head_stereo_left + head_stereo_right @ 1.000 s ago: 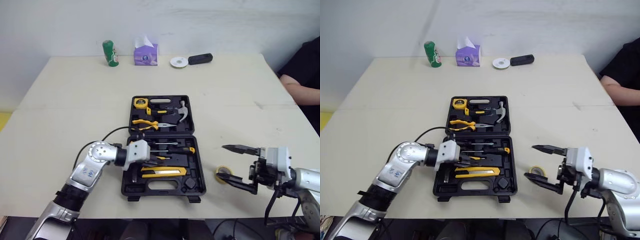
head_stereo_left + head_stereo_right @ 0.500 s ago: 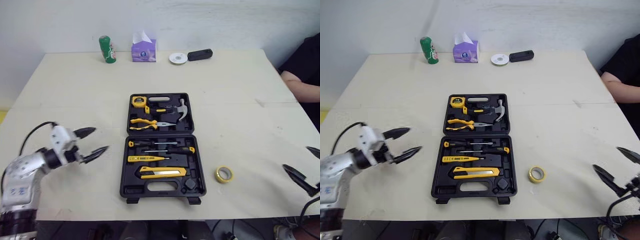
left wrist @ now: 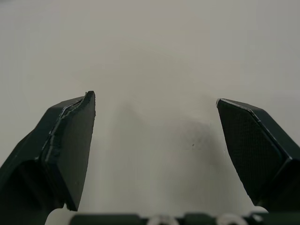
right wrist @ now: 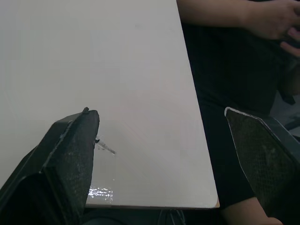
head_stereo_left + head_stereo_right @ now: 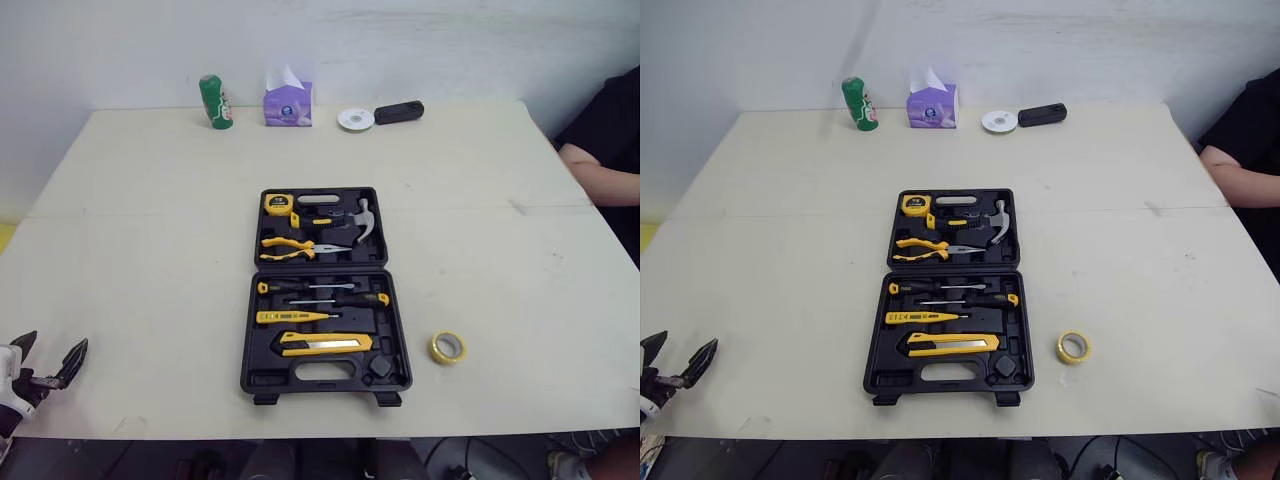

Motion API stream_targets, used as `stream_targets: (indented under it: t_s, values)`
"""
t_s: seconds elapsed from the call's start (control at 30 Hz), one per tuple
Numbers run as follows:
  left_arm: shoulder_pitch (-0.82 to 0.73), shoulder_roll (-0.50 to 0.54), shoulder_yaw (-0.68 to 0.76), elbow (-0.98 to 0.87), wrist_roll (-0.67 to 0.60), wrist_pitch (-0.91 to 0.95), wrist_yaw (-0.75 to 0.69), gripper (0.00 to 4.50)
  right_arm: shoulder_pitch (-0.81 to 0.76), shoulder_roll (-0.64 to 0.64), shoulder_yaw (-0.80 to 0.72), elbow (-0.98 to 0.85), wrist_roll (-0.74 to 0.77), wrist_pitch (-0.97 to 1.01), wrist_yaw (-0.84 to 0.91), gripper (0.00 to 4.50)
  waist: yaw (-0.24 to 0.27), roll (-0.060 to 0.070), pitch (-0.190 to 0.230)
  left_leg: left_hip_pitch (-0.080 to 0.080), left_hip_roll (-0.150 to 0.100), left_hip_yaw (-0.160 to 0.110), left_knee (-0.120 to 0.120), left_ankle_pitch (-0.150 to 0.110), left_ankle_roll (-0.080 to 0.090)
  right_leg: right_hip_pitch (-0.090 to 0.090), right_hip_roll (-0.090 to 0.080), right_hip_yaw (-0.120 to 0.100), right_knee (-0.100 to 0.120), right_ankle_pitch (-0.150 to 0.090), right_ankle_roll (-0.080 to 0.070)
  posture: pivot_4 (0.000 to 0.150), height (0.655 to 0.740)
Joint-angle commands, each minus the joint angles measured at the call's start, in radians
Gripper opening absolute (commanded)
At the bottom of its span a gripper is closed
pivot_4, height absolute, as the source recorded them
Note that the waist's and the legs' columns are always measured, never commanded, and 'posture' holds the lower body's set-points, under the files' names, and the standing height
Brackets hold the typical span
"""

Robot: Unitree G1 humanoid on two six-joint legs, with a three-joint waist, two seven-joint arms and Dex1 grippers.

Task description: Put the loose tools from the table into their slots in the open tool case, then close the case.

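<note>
The black tool case (image 5: 400, 350) lies open in the middle of the table. Its lid half holds a tape measure (image 5: 279, 204), a hammer (image 5: 362, 218) and pliers (image 5: 290, 247). The near half holds screwdrivers (image 5: 330, 292), a yellow tester (image 5: 290, 317) and a utility knife (image 5: 325, 344). A yellow tape roll (image 5: 448, 348) lies loose on the table right of the case. My left gripper (image 5: 54, 345) hangs open and empty at the table's front left corner, far from the case. In the right wrist view my right gripper (image 4: 161, 159) is open and empty over the table's edge.
Along the far edge stand a green can (image 5: 213, 101), a purple tissue box (image 5: 287, 101), a white disc (image 5: 355, 119) and a black oblong object (image 5: 399, 111). A person's arm (image 5: 600, 170) rests at the table's right side, and the hands (image 4: 276, 23) show beyond the edge.
My left gripper has opened and pulled back from the case to the front left corner. The right arm has drawn back from beside the tape roll, off to the right.
</note>
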Motion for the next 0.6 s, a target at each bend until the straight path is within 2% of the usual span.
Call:
stream_targets:
  t_s: [0.03,0.23,0.33,0.47,0.6]
  values:
    - [-0.001,0.003,0.008,-0.085,-0.054,0.024,-0.006,4.38,-0.011,0.004,0.008,-0.038,0.021,-0.001,-0.018,4.5,0.001,0.0,0.0,0.0,0.0,0.0,0.0,0.0,0.0,0.0,0.0,0.0,0.0,0.0,0.0,0.15,0.74]
    - [-0.01,-0.004,-0.028,-0.196,-0.073,0.077,0.002,4.38,-0.039,0.023,0.083,-0.16,0.023,0.061,-0.024,4.5,-0.003,0.001,-0.001,0.0,0.001,0.0,0.0,0.003,-0.007,-0.001,0.001,0.0,0.0,0.0,0.0,0.15,0.74]
    - [-0.023,-0.008,-0.066,-0.274,-0.094,0.119,-0.005,4.38,-0.043,0.033,0.126,-0.304,0.016,0.126,-0.056,4.5,-0.006,0.001,-0.001,-0.001,0.001,0.0,0.0,0.003,-0.007,-0.001,0.001,0.0,0.0,0.0,0.0,0.15,0.74]
    - [-0.069,0.008,-0.121,-0.332,-0.111,0.148,-0.04,4.38,-0.035,0.007,0.173,-0.51,0.074,0.264,-0.016,4.5,-0.007,0.003,-0.001,-0.001,0.001,0.0,0.0,0.003,-0.007,-0.001,0.001,0.0,0.0,0.0,0.0,0.15,0.74]
    - [-0.108,0.021,-0.154,-0.367,-0.127,0.172,-0.074,4.38,-0.009,-0.033,0.175,-0.639,0.035,0.367,-0.039,4.5,-0.004,0.003,-0.001,-0.002,0.001,0.0,0.0,0.003,-0.008,-0.002,0.001,-0.001,0.001,0.0,0.0,0.15,0.74]
